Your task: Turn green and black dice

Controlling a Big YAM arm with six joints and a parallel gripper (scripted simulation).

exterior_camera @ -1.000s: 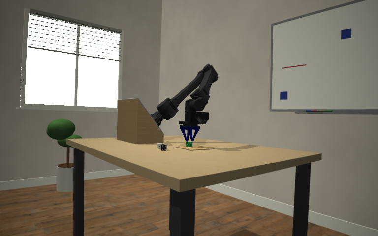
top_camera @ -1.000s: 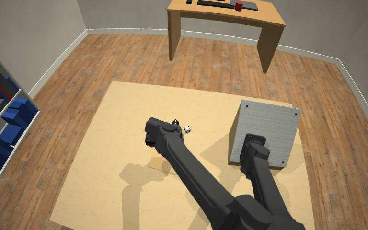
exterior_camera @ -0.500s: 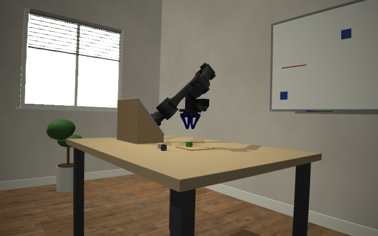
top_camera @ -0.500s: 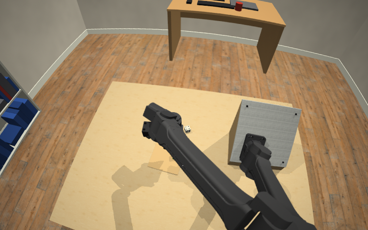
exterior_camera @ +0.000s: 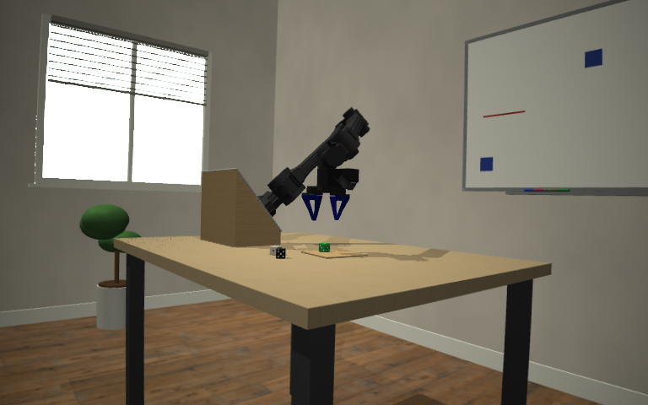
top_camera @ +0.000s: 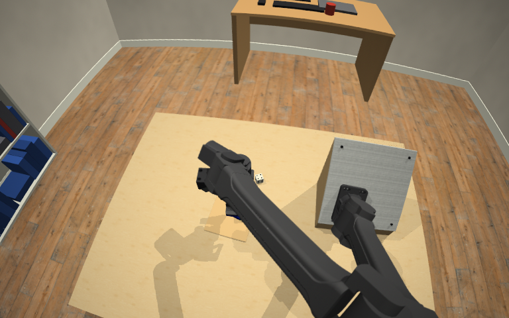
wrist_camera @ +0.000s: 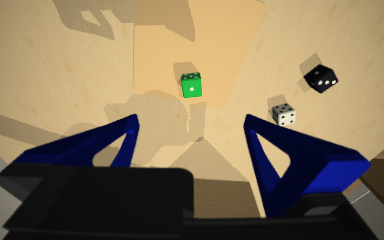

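The green die [wrist_camera: 191,85] lies flat on the thin tan mat [wrist_camera: 200,50], with a single pip facing up at the wrist camera. It also shows on the mat [exterior_camera: 334,254] in the exterior view [exterior_camera: 324,246]. My gripper [wrist_camera: 191,120] [exterior_camera: 325,207] is open and empty, hanging well above the die. The black die [wrist_camera: 320,78] lies on the bare table off the mat, with a three-pip face in view. The white die [wrist_camera: 283,114] lies next to it, also off the mat, showing four. In the top view my arm hides the green and black dice; the white die [top_camera: 258,178] shows.
A wooden wedge with a grey sloped face [top_camera: 366,187] carries the arm's base at the table's right side. The black die [exterior_camera: 280,253] and white die [exterior_camera: 273,249] sit between the wedge and the mat.
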